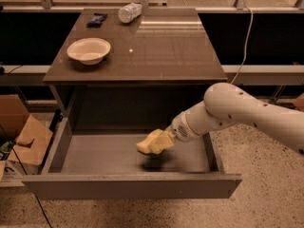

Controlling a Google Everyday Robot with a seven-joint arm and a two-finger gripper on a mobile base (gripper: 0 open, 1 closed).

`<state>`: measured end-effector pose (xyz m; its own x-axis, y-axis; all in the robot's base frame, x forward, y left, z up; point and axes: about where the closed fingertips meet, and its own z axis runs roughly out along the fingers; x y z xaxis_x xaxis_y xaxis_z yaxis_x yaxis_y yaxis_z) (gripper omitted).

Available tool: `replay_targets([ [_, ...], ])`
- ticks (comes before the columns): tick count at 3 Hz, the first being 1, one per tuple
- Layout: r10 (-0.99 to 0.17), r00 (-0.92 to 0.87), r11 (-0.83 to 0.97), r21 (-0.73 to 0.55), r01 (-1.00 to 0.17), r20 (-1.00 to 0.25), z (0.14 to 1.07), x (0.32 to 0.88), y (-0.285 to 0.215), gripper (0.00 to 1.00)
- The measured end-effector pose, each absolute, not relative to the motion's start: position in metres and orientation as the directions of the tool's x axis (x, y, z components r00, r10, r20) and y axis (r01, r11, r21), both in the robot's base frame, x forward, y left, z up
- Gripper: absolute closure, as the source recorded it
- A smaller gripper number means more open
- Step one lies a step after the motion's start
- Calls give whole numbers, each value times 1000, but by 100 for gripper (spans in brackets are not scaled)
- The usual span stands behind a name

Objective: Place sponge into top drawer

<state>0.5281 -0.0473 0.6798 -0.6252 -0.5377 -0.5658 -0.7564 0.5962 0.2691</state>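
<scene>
The top drawer (66,141) is pulled out below the table, and its grey floor shows. My gripper (156,141) hangs inside the drawer space, a little above the floor near the middle. It is starting to open around the yellow sponge (144,147), which sticks out to the lower left of the pale yellow fingers (164,137). The sponge casts a dark shadow on the floor just beneath it and does not touch the floor. My white arm (237,110) reaches in from the right over the drawer's right wall.
On the brown table top (166,51) stand a white bowl (89,50) at the left, a dark small object (97,19) and a lying plastic bottle (129,12) at the back. Cardboard boxes (23,137) sit on the floor to the left.
</scene>
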Motion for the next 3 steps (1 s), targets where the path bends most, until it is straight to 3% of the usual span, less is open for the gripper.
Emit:
replay_targets([
  [3,-555,-657,606,293,-740,-510,660,530,-56,15],
])
